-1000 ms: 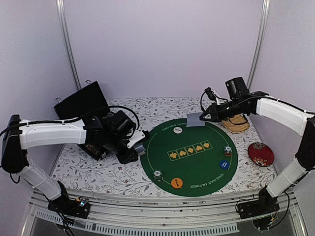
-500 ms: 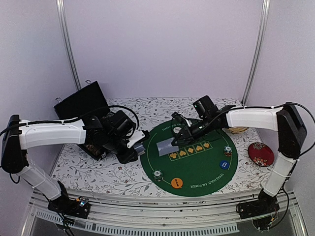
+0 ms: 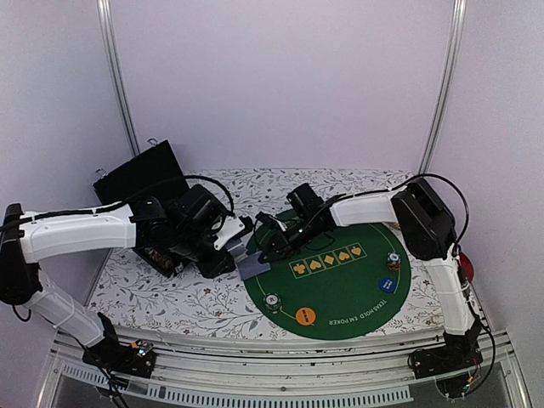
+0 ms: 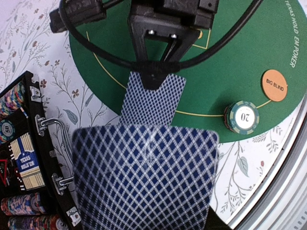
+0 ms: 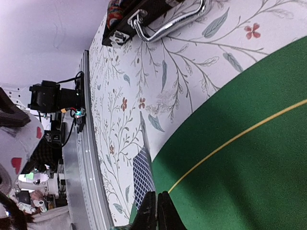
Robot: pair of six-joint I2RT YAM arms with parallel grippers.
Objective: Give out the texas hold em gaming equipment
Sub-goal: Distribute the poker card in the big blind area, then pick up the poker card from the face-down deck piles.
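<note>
One card [image 4: 152, 103], pinched in the right gripper [image 5: 157, 197], should be laid flat just inside the green mat's [image 3: 357, 289] rim.

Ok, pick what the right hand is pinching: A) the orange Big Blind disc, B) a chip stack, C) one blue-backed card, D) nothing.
C: the right hand is shut on a single blue-backed card at the green mat edge; the chip stack and orange disc lie untouched on the mat.
</note>
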